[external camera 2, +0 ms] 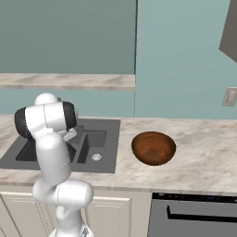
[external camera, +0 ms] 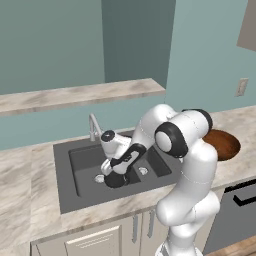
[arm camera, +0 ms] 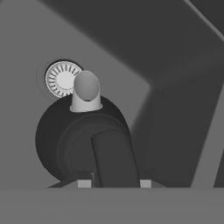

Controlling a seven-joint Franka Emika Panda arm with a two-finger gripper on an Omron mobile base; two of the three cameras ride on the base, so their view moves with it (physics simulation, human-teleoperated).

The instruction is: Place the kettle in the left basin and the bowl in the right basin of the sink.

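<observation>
The kettle (external camera: 116,179) sits on the floor of the left basin (external camera: 85,162), its spout (arm camera: 85,92) toward the drain (arm camera: 61,78). It is directly under my gripper (external camera: 114,167), and its handle (arm camera: 111,157) runs straight away between my fingertips. I cannot tell whether they grip the handle or have let go. The bowl (external camera 2: 153,147) waits on the counter (external camera 2: 203,152), well to my right, beyond the right basin (external camera 2: 95,144).

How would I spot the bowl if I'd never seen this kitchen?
Find the dark grey sink set in the marbled counter. On that counter, to the sink's right, sits the bowl: wide, round, of glossy reddish-brown wood, the one warm-coloured thing there.
</observation>
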